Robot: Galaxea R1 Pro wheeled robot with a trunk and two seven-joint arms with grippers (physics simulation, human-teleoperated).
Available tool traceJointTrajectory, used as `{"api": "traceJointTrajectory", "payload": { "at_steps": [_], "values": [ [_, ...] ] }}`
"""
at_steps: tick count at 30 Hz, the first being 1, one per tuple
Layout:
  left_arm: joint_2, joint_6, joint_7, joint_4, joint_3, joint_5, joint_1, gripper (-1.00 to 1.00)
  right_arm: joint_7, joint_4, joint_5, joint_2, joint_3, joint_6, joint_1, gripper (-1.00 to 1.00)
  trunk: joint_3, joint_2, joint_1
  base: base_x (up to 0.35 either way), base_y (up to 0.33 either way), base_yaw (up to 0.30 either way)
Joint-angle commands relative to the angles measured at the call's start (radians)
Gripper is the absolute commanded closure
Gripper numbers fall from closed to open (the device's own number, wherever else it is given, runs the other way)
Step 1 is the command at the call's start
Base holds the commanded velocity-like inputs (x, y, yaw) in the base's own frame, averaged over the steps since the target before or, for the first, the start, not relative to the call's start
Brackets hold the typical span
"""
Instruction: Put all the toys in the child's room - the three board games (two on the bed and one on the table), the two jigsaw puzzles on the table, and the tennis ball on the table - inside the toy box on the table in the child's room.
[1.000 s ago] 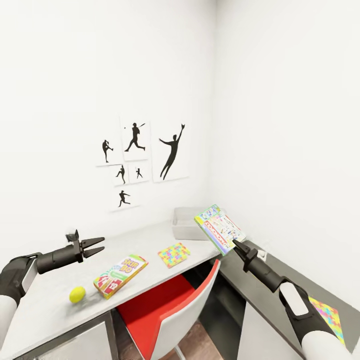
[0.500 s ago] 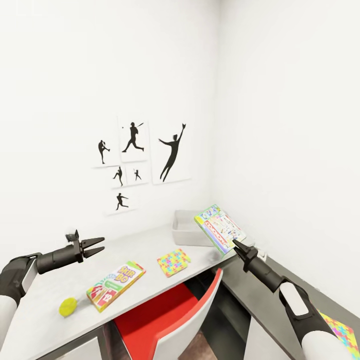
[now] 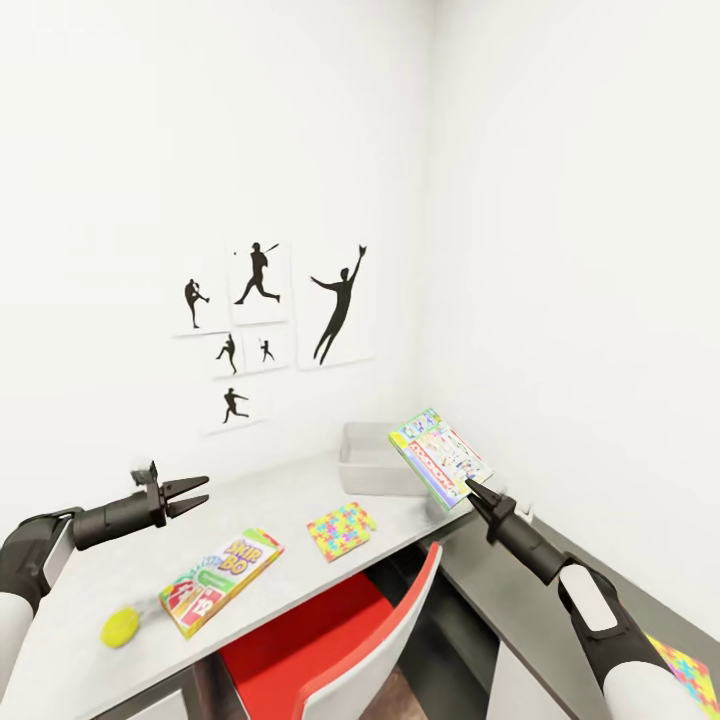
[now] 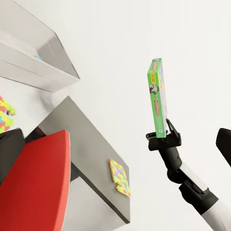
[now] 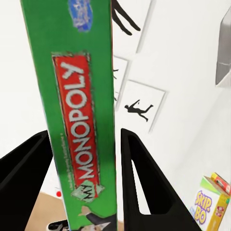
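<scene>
At the room corner, over the pale worktop [image 3: 270, 500], the right gripper [image 3: 470, 487] pinches the lower corner of a Monopoly box [image 3: 439, 456], holding it tilted in the air just in front of the toy box [image 3: 365, 462]. Right wrist view reads "MONOPOLY" in white on a red bar down the box's green edge [image 5: 79, 120], both fingers [image 5: 144, 192] flanking that edge; "MY" readable below "MONOPOLY", other print there too small to read. Right arm reaches forward and up from low right, elbow cut by the frame.

Left gripper [image 3: 192, 492] hangs above the worktop's left part, jaws wide open, holding nothing; arm roughly level, pointing right.

Lying flat on the worktop: Skip-Bo box [image 3: 221, 580], cover reads "SKIP-BO"; tennis ball [image 3: 120, 627] just left of it, blurred; jigsaw puzzle [image 3: 341, 529] between the Skip-Bo box and the toy box. Second jigsaw puzzle [image 3: 690, 670] on the dark lower cabinet top, cut off at the frame edge. Red chair [image 3: 330, 640] tucked under the worktop. Baseball silhouette pictures [image 3: 340, 305] on the wall. Toy box interior partly hidden behind the Monopoly box.
</scene>
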State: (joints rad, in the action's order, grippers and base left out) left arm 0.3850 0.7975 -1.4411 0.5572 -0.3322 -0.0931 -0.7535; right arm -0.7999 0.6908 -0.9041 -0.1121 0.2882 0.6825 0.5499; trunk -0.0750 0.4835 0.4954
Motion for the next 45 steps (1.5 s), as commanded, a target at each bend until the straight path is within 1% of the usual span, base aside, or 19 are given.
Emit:
{"api": "traceJointTrajectory", "payload": {
  "at_steps": [1, 30, 45],
  "values": [
    [0.0, 0.01, -0.003, 0.0, -0.001, 0.0, 0.0, -1.0, -0.001, -0.001, -0.003, 0.0, 0.002, 0.006, 0.001, 1.0, 0.0, 0.001, 0.001, 0.189, 0.0, -0.005],
    [0.0, 0.009, -0.003, 0.0, -0.001, 0.0, 0.0, -1.0, -0.001, -0.001, -0.004, 0.0, 0.002, 0.006, 0.001, 1.0, 0.004, 0.001, 0.001, 0.103, 0.003, 0.0],
    [0.0, 0.009, -0.003, 0.0, -0.001, 0.0, 0.0, -1.0, -0.001, -0.001, -0.004, 0.0, 0.002, 0.006, 0.001, 1.0, 0.004, 0.001, 0.001, 0.149, 0.028, 0.0]
  ]
}}
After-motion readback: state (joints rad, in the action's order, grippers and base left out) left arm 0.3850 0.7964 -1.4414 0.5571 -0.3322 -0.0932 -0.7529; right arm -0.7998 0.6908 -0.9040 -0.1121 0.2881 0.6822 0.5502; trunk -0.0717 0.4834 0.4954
